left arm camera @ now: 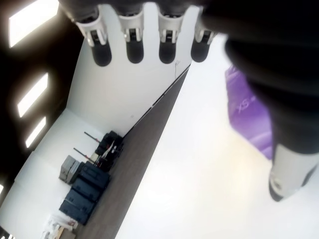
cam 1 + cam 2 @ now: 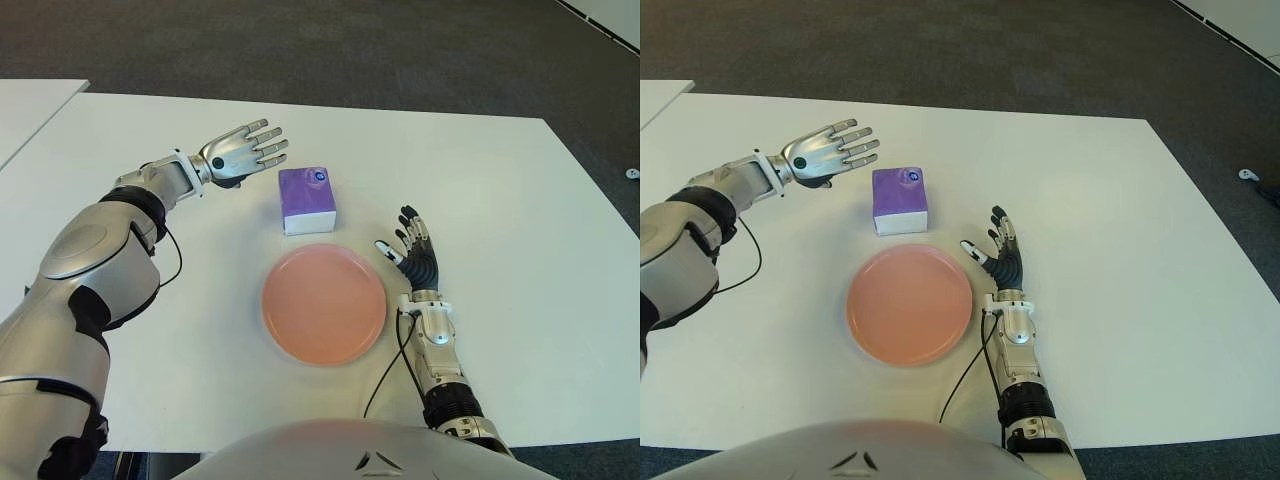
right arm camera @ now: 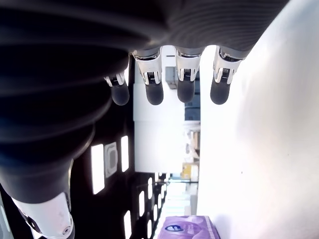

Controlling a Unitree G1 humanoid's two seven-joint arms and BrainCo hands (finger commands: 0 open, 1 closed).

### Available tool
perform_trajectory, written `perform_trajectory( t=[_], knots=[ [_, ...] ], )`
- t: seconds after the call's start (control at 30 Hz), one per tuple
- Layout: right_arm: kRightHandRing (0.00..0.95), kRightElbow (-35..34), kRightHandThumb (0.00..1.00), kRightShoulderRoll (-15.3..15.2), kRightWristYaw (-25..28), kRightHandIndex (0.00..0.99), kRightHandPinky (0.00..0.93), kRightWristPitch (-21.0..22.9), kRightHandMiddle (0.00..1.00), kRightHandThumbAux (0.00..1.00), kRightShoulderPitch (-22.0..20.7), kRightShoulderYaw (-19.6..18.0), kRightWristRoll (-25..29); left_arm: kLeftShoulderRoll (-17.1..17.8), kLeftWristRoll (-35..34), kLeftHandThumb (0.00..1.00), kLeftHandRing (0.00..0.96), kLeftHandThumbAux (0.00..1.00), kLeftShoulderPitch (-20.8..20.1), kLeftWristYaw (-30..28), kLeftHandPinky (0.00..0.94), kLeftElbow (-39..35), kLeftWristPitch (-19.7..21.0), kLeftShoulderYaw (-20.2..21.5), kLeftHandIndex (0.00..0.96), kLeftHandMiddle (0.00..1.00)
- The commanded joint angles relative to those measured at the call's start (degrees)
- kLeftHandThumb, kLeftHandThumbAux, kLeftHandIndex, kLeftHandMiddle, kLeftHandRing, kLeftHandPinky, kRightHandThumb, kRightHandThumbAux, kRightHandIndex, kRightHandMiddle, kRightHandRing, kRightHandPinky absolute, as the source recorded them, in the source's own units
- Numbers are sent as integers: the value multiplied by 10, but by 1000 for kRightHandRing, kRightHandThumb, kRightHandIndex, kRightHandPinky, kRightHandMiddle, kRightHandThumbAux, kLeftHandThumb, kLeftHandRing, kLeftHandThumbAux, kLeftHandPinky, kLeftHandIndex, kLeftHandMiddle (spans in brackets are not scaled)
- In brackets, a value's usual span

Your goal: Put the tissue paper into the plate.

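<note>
Purple tissue pack (image 2: 307, 200) stands on white table (image 2: 520, 210), just beyond pink plate (image 2: 324, 303), not touching it. Plate holds nothing. Left hand (image 2: 243, 151) hovers just left of tissue pack, fingers (image 1: 134, 45) stretched out and spread, grasping nothing; small gap between fingertips and pack. Right hand (image 2: 414, 253) shows just right of plate, palm facing inward, fingers (image 3: 185, 82) extended, relaxed, holding nothing. Thin black cable (image 2: 385, 372) runs along right forearm.
</note>
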Motion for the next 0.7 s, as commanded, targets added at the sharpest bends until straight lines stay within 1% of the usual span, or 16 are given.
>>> perform_trajectory(
  t=[0.03, 0.2, 0.43, 0.7],
  knots=[
    [0, 87, 50, 11, 0, 0, 0, 41, 0, 730, 61, 1, -2, -8, -5, 163, 0, 650, -13, 21, 0, -5, -20, -6, 0, 0],
    [0, 87, 54, 12, -6, 0, 0, 40, 0, 730, 62, 2, -6, -9, -5, 166, 0, 644, -21, 36, 0, -11, -33, -6, 0, 0],
    [0, 88, 62, 12, -10, 0, 0, 39, 0, 721, 62, 4, -10, -9, -3, 150, 0, 640, -23, 50, 0, -13, -41, -8, 0, 0],
    [0, 92, 62, 11, -6, 0, 0, 35, 0, 714, 62, 4, -7, -16, -6, 158, 0, 641, -21, 45, 0, -15, -62, -9, 0, 0]
  ],
)
